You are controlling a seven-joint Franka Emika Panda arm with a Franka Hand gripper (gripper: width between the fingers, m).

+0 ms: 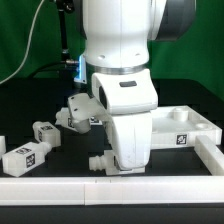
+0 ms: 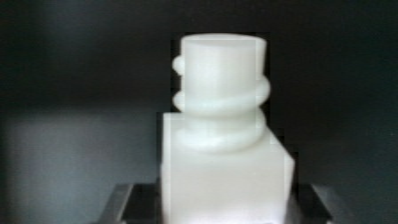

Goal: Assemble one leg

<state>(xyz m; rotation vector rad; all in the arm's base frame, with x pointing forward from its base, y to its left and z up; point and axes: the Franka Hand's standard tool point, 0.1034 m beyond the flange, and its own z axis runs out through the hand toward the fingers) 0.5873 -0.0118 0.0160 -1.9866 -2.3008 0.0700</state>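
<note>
The end effector is clenched on the leg. In the wrist view its dark fingers press against opposite sides of the white block. The leg's round peg, with a bulging ridge wound around it, stands out beyond the fingers against a dark background. No tag is visible on the face shown to this camera.

In the exterior view the arm's bulky white wrist fills the centre and hides the fingers. A short knobbed white peg end pokes out from under the wrist, pointing toward 9 o'clock, low over the black tabletop. Whether it touches the surface cannot be told.

At about 8 o'clock from the wrist, two loose tagged blocks lie near each other on the tabletop. At 3 o'clock lies the large white tray-like piece. A white rail runs along the frame's 6 o'clock edge.
</note>
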